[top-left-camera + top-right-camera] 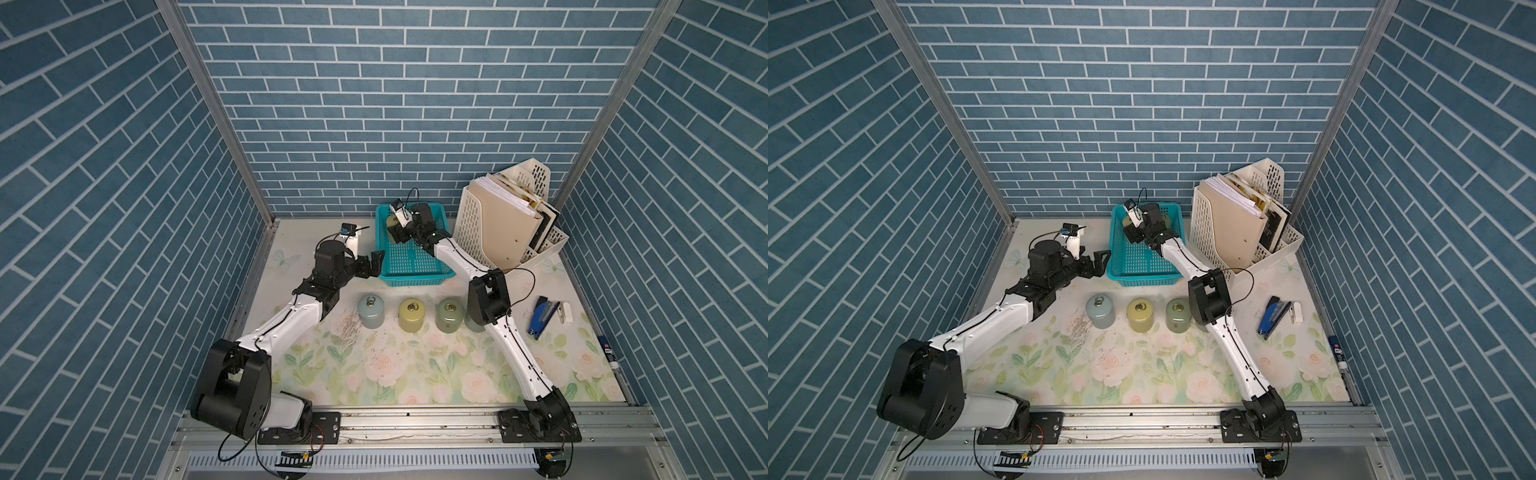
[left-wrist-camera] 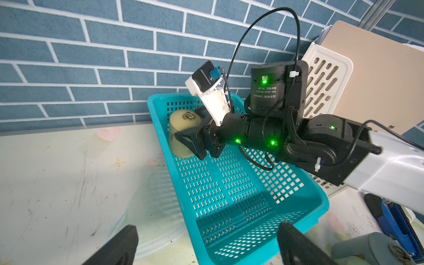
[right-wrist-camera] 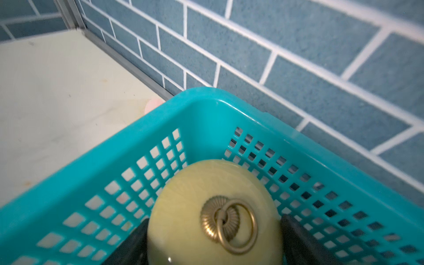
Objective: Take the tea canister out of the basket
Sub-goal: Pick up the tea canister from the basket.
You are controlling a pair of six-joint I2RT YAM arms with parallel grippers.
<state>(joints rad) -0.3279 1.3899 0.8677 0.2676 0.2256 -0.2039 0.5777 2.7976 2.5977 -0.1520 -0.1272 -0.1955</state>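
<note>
Grasp stage reached, lift not yet done. The tea canister [image 2: 181,128] stands upright in the basket [image 1: 411,279], tucked into its 11 o'clock corner, ring lid up. Your right tool [image 3: 213,246] is clamped on its body, one finger on each side, as the right wrist view shows. The canister base appears to sit on the mesh floor, so nothing is out. The left tool [image 1: 371,266] hangs spread and empty just beside the basket's 8 o'clock wall. A row of other canisters [image 1: 409,318] stands on the table [image 1: 374,374] at the basket's 6 o'clock. Left for you: raise it over the rim, carry it clear, set it down, release.
</note>
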